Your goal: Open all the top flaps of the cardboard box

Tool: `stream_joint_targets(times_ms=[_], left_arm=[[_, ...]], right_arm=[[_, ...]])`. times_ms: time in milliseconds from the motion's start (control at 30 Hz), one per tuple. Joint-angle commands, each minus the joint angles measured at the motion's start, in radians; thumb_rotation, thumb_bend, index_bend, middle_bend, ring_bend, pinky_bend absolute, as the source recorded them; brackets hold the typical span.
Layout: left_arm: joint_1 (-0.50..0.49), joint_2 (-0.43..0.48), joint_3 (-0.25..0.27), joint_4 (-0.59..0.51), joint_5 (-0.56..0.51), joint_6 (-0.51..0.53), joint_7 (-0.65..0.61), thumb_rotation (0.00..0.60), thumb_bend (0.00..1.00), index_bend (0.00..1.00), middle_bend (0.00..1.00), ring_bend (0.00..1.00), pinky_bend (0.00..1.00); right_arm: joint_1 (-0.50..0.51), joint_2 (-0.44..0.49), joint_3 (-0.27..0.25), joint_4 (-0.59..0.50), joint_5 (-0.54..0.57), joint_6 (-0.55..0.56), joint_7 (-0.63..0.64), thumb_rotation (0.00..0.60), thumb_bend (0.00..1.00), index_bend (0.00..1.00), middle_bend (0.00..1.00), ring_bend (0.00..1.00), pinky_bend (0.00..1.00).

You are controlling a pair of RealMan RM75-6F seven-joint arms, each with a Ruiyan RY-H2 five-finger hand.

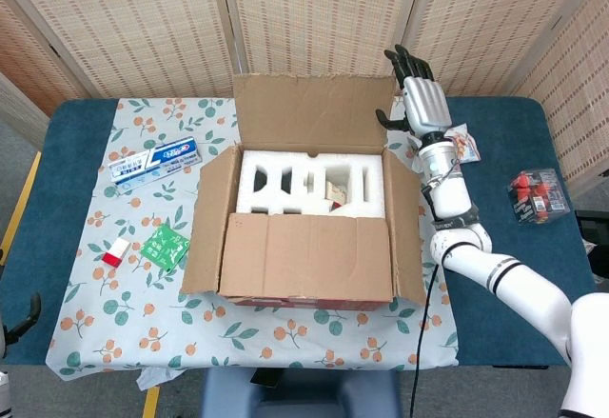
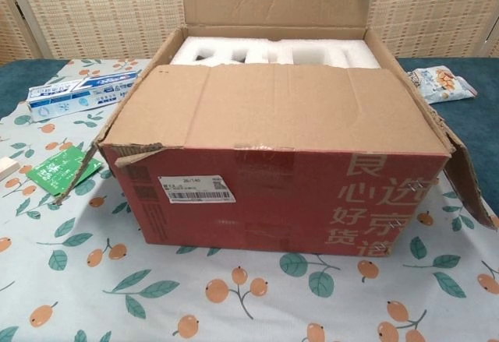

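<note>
Cardboard box [image 1: 304, 247] is sitting mid-counter on the fruit-print tablecloth [image 1: 95, 323]. Its rear flap [image 1: 314, 110] is standing upright; the front flap [image 1: 306, 254] is lying flat over the near half of the opening. Left side flap [image 1: 211, 218] and right side flap [image 1: 404, 228] are angling outward. White foam insert [image 1: 309, 182] is showing in the uncovered rear half, with a small printed item sitting in one of its slots; you cannot tell what it is.

Your right hand [image 1: 423, 102] is reaching up at the rear flap's right edge, fingers extended and spread, thumb just beside the flap's edge; whether it is touching the cardboard cannot be told. The chest view is not showing this hand. Your left hand is just showing at the left edge of the head view.

Lying on the counter: toothpaste box [image 1: 155, 161] left of the cardboard box, green sachet [image 1: 166, 245] and a small red-and-white packet [image 1: 116, 252] further forward, snack bag [image 2: 440, 83] by your right arm, and a red packaged item [image 1: 539, 195] well apart on the blue counter [image 1: 519, 275].
</note>
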Motion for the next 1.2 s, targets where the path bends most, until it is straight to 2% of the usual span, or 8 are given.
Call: stream_joint_targets(times_ms=[33,333,567,733,833,900,967,1200], left_arm=[[0.002,0.000,0.000,0.001,0.001,0.002,-0.004,0.600,0.45,0.00,0.00,0.00,0.00],[0.004,-0.007,0.006,0.000,0.022,0.024,0.024,0.600,0.45,0.00,0.00,0.00,0.00],[0.001,-0.016,0.011,0.001,0.035,0.030,0.060,0.600,0.45,0.00,0.00,0.00,0.00],[-0.002,-0.020,0.009,0.003,0.032,0.024,0.069,0.600,0.45,0.00,0.00,0.00,0.00],[-0.004,-0.020,0.009,0.004,0.030,0.020,0.071,0.600,0.45,0.00,0.00,0.00,0.00],[-0.006,-0.020,0.008,0.006,0.030,0.017,0.072,0.600,0.45,0.00,0.00,0.00,0.00],[-0.007,-0.020,0.008,0.006,0.029,0.016,0.072,0.600,0.45,0.00,0.00,0.00,0.00],[-0.006,-0.019,0.008,0.010,0.030,0.016,0.063,0.600,0.45,0.00,0.00,0.00,0.00]], right_arm=[[-0.039,0.038,-0.026,-0.098,-0.053,0.005,0.080,0.600,0.38,0.00,0.00,0.00,0.00],[-0.255,0.321,-0.120,-0.547,-0.196,0.046,0.256,0.600,0.38,0.00,0.00,0.00,0.00],[-0.327,0.473,-0.170,-0.706,-0.296,-0.050,0.516,0.600,0.38,0.00,0.00,0.00,0.02],[-0.323,0.512,-0.178,-0.714,-0.377,-0.167,0.853,0.600,0.38,0.00,0.00,0.03,0.19],[-0.300,0.510,-0.190,-0.695,-0.448,-0.223,1.022,0.600,0.38,0.00,0.00,0.05,0.21],[-0.278,0.507,-0.200,-0.687,-0.511,-0.249,1.193,0.600,0.38,0.00,0.00,0.05,0.21],[-0.269,0.507,-0.209,-0.677,-0.546,-0.249,1.254,0.600,0.38,0.00,0.00,0.05,0.22],[-0.174,0.484,-0.344,-0.569,-0.766,-0.172,1.532,0.600,0.38,0.00,0.00,0.05,0.22]])
